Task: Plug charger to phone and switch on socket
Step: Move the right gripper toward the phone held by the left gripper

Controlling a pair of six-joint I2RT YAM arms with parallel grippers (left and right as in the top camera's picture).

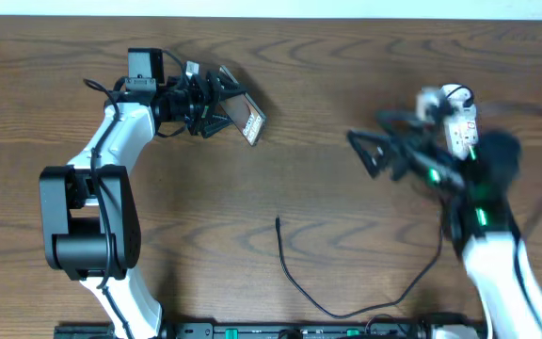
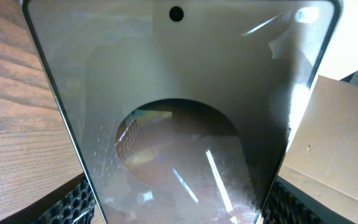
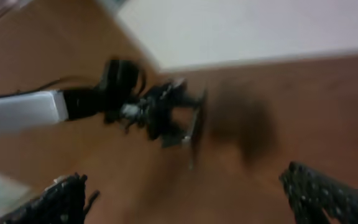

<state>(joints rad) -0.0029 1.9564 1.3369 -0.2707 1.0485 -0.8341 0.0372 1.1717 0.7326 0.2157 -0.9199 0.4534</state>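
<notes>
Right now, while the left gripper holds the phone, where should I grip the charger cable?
I would grip the charger just behind its plug tip, coming straight down from above with the jaws across the cable: that end lies flat and nearly straight on the table, nothing beside it.

Our left arm [image 1: 111,151] folds at the elbow and stretches to the phone [image 1: 250,120], with our left gripper [image 1: 216,104] clamped on it. Our right arm [image 1: 486,240], blurred, is well apart from the phone. Our right gripper [image 1: 365,151] faces the phone, fingers [image 3: 58,202] spread wide.
</notes>
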